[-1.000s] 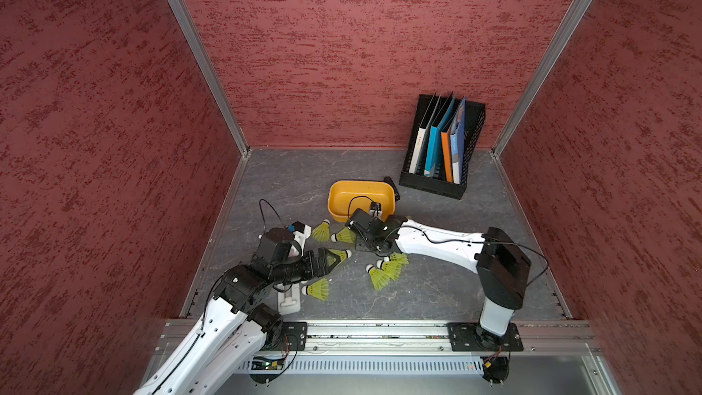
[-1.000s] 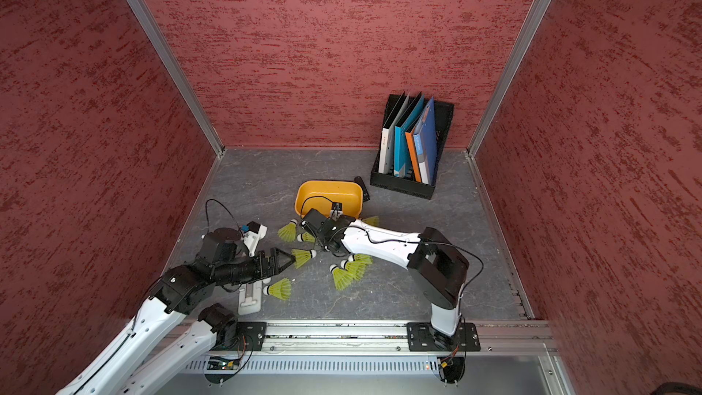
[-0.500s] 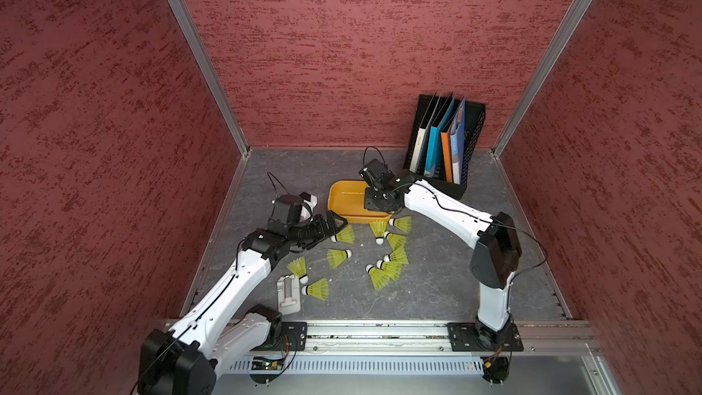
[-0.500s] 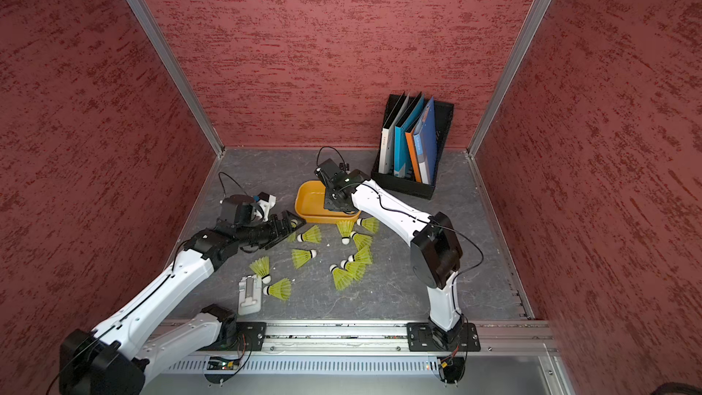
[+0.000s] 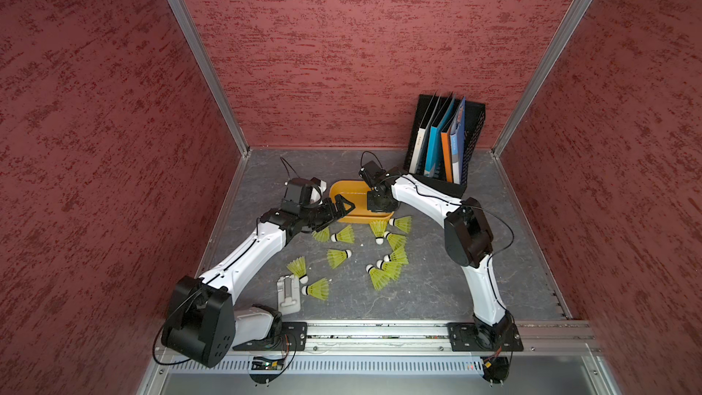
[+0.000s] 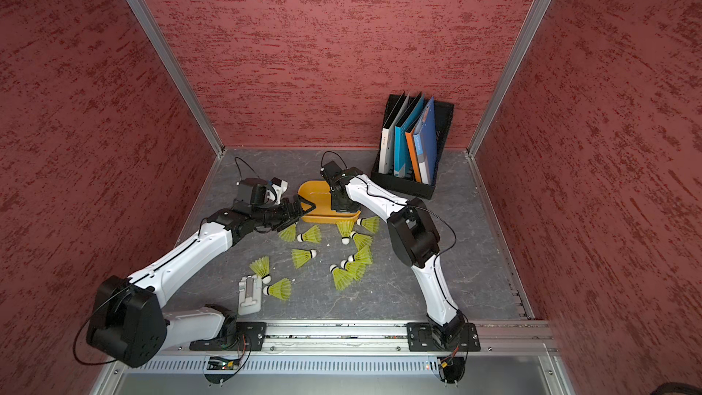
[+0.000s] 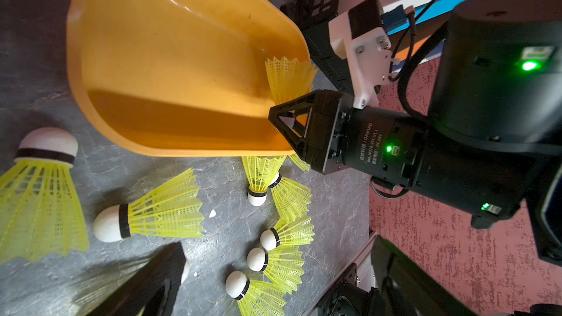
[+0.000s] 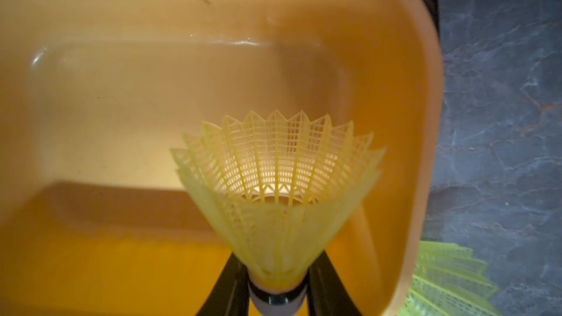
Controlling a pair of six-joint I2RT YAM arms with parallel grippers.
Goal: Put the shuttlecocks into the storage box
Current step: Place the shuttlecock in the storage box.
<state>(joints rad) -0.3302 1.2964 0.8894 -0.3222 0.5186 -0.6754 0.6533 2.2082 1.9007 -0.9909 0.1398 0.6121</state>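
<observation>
**Both top views.** Found the storage box (image 5: 351, 189) mid-table, toward the far side, flat on the table (image 5: 437, 290). Logged the right claw (image 5: 379, 205) pointing down into the box's right part; cannot tell its grip from here. Logged the left claw (image 5: 336, 216) spread wide with nothing between the fingers, at the box's near left corner, one finger overlapping the rim. Counted eleven shuttlecocks (image 5: 338, 258) loose on the table, all outside the box. Placed a cluster just near of the box's right end and a few near of its left end. Placed two nearer still, beside a grey plastic piece (image 5: 288, 294). Noted a black mesh file rack (image 5: 476, 131) in the far right corner, holding upright folders (image 5: 433, 146): white, blue, orange, blue.

**Left wrist view.** Saw the box from its left end, the visible floor plain orange. Saw the right claw over the box's far right corner, closed narrow on the white tip of the held shuttlecock (image 7: 289, 77), the skirt pointing away from the claw. Caught both blurred fingers of the left claw at the frame edge.

**Right wrist view.** Confirmed the tip clamped between both black fingers (image 8: 231, 284), the skirt opening sideways and up toward the camera. Cannot tell whether the skirt touches the floor. Glimpsed more yellow skirts on the table, just outside the rim.
</observation>
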